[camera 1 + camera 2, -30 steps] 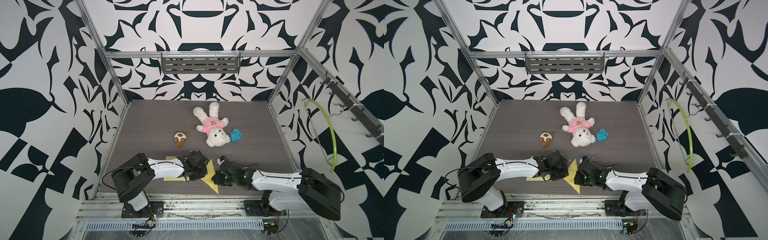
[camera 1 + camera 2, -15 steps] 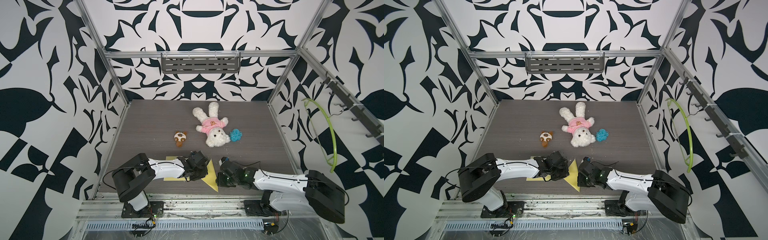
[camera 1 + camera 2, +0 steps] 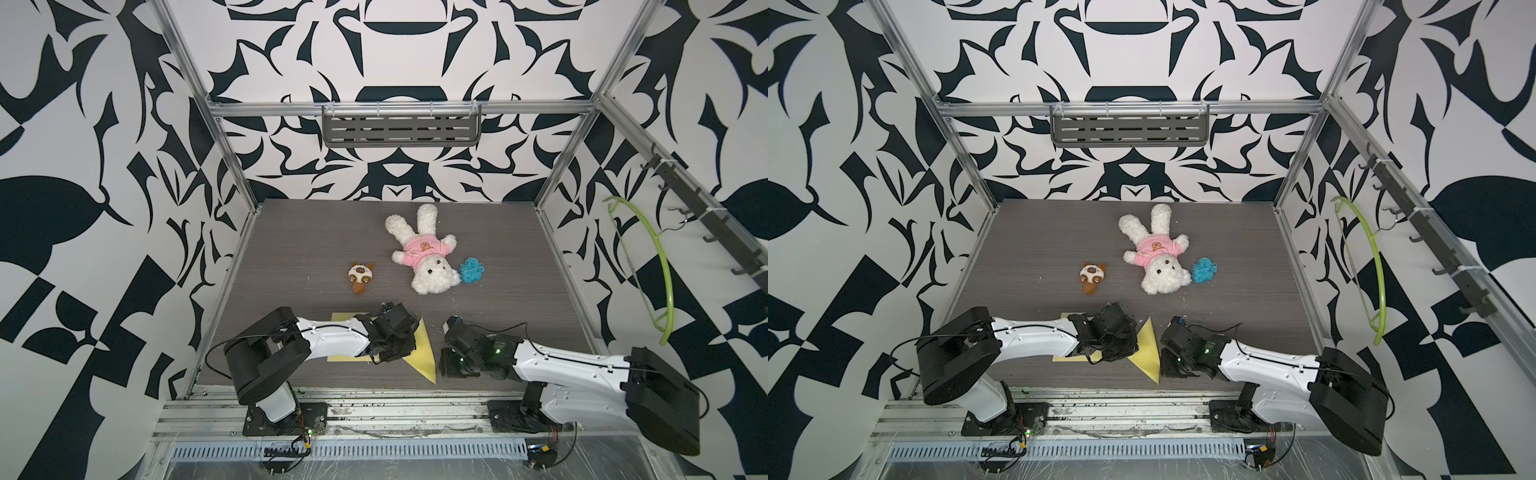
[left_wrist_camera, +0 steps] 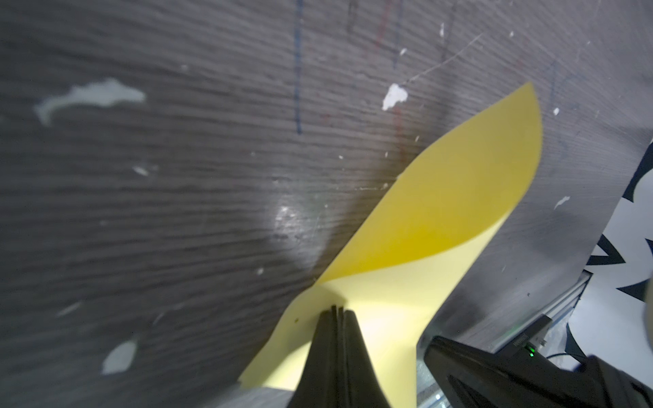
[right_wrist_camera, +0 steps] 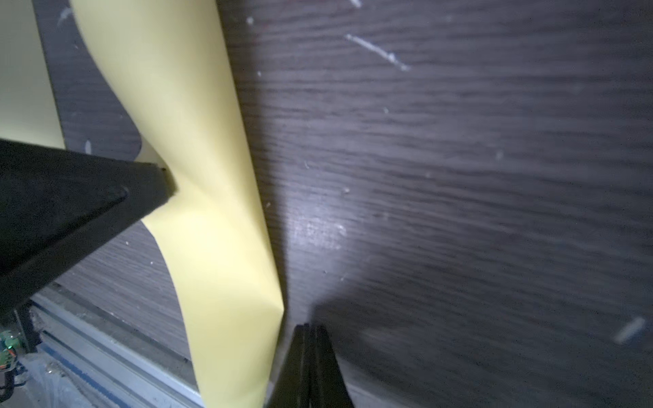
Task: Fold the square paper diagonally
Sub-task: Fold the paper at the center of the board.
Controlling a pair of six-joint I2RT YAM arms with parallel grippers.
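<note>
while pinching curled paper in clenched left claw to bring flap over, parks right claw, clenched empty, beside fold, likely for creasing.

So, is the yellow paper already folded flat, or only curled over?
Only curled over: the yellow paper bends in a soft, open curve where the left gripper pinches it, its layers apart.
</note>
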